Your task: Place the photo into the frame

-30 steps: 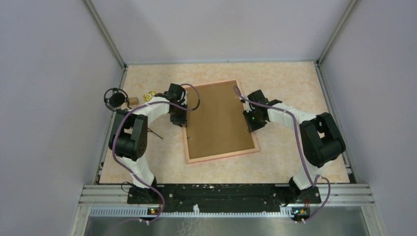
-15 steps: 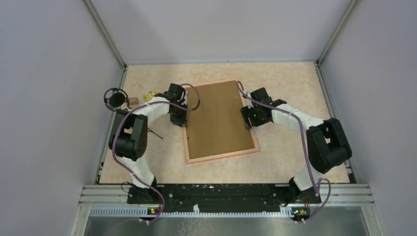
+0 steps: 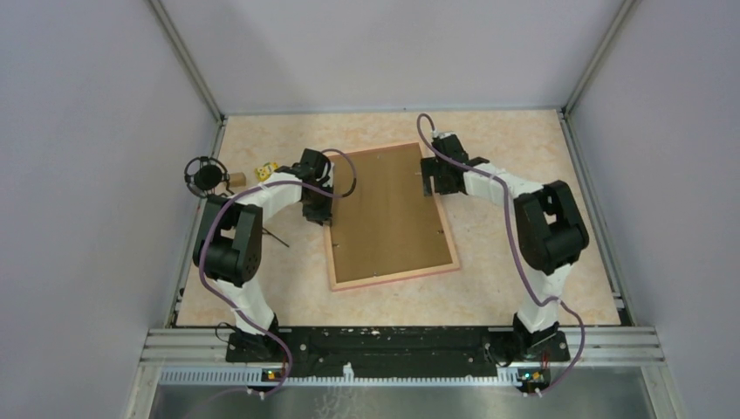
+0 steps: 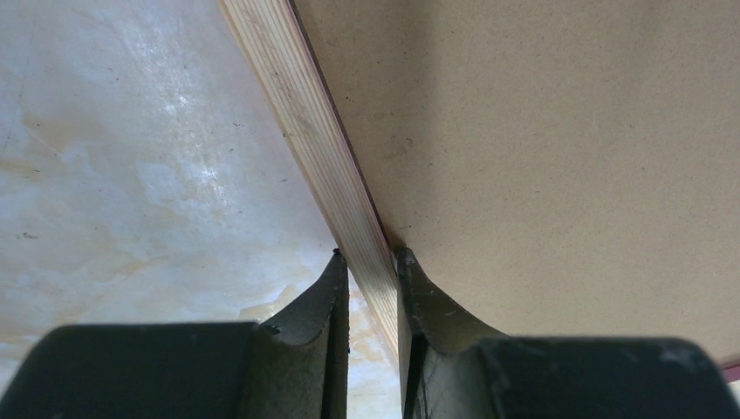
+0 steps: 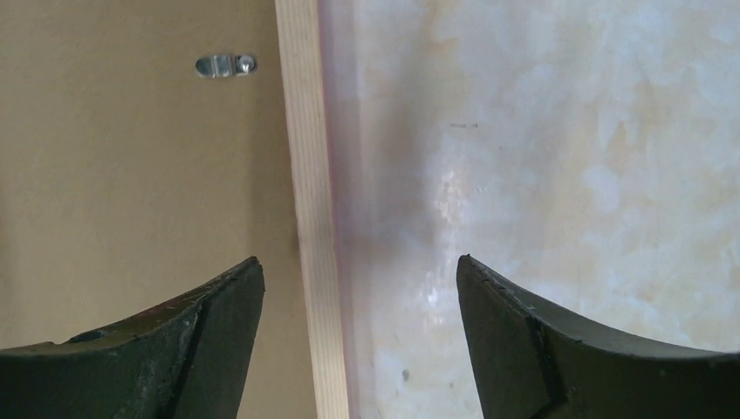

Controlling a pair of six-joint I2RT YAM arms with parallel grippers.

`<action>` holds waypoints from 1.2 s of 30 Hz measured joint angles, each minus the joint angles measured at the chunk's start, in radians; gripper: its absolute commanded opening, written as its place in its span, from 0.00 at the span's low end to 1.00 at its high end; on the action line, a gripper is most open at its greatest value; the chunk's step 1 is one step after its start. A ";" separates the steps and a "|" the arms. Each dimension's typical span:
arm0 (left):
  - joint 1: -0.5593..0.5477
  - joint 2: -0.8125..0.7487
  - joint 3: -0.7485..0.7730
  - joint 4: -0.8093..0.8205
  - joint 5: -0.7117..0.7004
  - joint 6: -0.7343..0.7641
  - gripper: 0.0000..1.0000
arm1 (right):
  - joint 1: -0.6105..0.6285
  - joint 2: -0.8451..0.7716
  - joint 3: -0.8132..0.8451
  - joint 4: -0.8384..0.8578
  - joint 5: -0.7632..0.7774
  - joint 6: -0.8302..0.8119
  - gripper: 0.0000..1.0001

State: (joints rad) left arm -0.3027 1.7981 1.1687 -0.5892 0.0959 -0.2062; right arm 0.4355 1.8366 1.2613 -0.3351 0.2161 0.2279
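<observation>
Frame (image 3: 397, 276): salmon-pink, lying flat on the mottled table (image 3: 506, 148) between the two arms, turned slightly so its far end leans to the left; back side up.
Backing board (image 3: 388, 214): brown, sitting inside the frame's rails and filling the opening.
Left gripper (image 4: 371, 262): down at the frame's left rail, about midway along; jaws narrow, one finger outside the rail on the table side and the other inside against the board's edge, pinching the pale wood between them.
Right gripper (image 5: 358, 262): near the frame's far right corner, jaws spread wide, holding nothing; one finger is over the board, the other over bare table, the right rail running between them and touching neither.
Turn clip (image 5: 224, 65): small metal tab on the board, just inside the right rail, ahead of the right gripper.
</observation>
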 measured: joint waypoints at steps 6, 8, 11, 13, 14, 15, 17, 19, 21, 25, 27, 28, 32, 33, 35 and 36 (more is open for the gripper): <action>-0.001 0.000 0.000 0.000 -0.001 0.001 0.07 | 0.000 0.117 0.051 0.066 0.003 -0.024 0.72; -0.001 0.000 0.000 0.000 -0.001 0.002 0.07 | 0.000 0.123 0.058 0.091 0.002 -0.026 0.70; -0.001 0.000 0.000 0.000 -0.001 0.002 0.07 | 0.000 0.148 0.084 0.127 0.000 -0.026 0.67; -0.001 0.000 0.000 0.000 0.000 0.003 0.07 | 0.000 0.170 0.106 0.139 0.000 -0.026 0.65; -0.001 0.000 0.000 0.000 0.000 0.003 0.07 | 0.000 0.186 0.122 0.145 -0.001 -0.026 0.65; -0.001 0.000 0.000 0.000 0.000 0.004 0.07 | 0.000 0.200 0.135 0.148 -0.002 -0.026 0.64; -0.001 0.000 0.000 0.000 0.000 0.005 0.07 | 0.000 0.224 0.163 0.157 -0.006 -0.024 0.64; -0.001 0.000 0.000 0.000 0.000 0.005 0.07 | 0.000 0.242 0.187 0.163 -0.008 -0.024 0.63; -0.001 0.000 0.000 0.000 0.001 0.006 0.07 | 0.000 0.259 0.203 0.167 -0.009 -0.022 0.63; -0.001 0.000 0.000 0.000 0.001 0.007 0.06 | 0.000 0.282 0.235 0.166 -0.008 -0.021 0.61; -0.001 0.000 0.000 0.000 0.001 0.007 0.06 | 0.000 0.291 0.251 0.156 -0.007 -0.021 0.58; -0.001 0.000 0.000 0.000 0.001 0.007 0.06 | 0.000 0.295 0.259 0.151 -0.006 -0.018 0.55; -0.001 0.000 0.000 0.000 0.001 0.008 0.06 | 0.002 0.302 0.270 0.145 -0.008 -0.006 0.44; -0.001 0.000 0.000 0.000 0.001 0.008 0.06 | 0.002 0.305 0.276 0.140 -0.008 -0.004 0.40; -0.001 0.000 0.000 0.000 0.001 0.008 0.06 | 0.005 0.311 0.286 0.131 -0.001 0.001 0.34; -0.001 0.000 0.000 0.000 0.001 0.008 0.06 | 0.005 0.312 0.289 0.126 0.004 0.005 0.31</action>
State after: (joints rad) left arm -0.3038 1.7981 1.1687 -0.5888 0.0971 -0.1986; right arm 0.4400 2.1483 1.5501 -0.2089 0.2199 0.2325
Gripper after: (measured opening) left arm 0.249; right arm 0.410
